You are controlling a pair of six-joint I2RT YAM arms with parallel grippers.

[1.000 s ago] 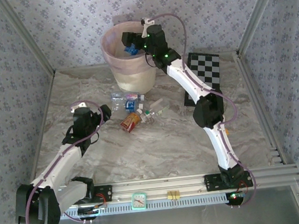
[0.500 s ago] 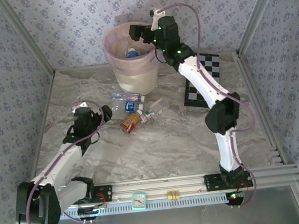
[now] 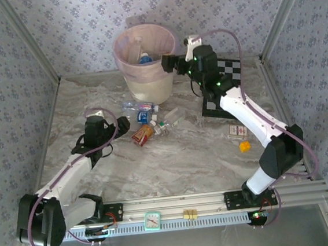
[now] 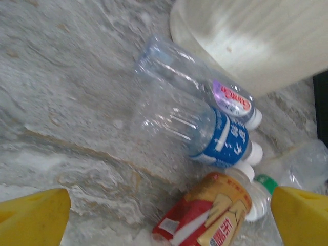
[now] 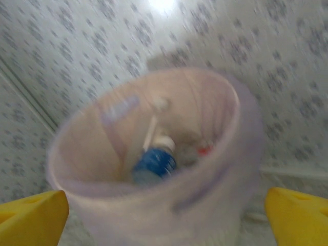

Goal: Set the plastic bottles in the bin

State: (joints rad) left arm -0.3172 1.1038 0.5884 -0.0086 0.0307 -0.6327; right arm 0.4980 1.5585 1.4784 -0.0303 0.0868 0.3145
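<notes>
Work with the left gripper (image 3: 120, 124): spread fully wide, holding nothing, poised just left of the plastic bottles (image 3: 150, 121) heaped on the table (image 3: 173, 163) on the near side of the bin (image 3: 149, 85). Pick one bottle, not the heap. Go for the blue-labelled bottle (image 4: 218, 138), lying well exposed in the left wrist view, or else the pink-and-red-labelled bottle (image 4: 231, 100) just beside the bin's wall. Close across the round body, not along it. Squeeze gently, judging by the thin clear plastic, likely to slip or crush. Expect rolling among the neighbours, with the orange-labelled bottle (image 4: 205, 218) and the green-capped bottle (image 4: 266, 184) crowded close on the right. Lift well above the pink bag (image 3: 119, 49) folded over the rim before letting go.

Leave the right gripper (image 3: 168, 64) out of it for now: equally wide open, empty, held just right of the bin's rim, looking in at a bottle in the bin (image 5: 154, 163), blue-labelled and white-capped.

As for writing: white characters on the blue label, unreadable. A short word on the pink-and-red label, too blurred to spell. Dark characters at the foot of the orange label, cut off at the frame edge.
</notes>
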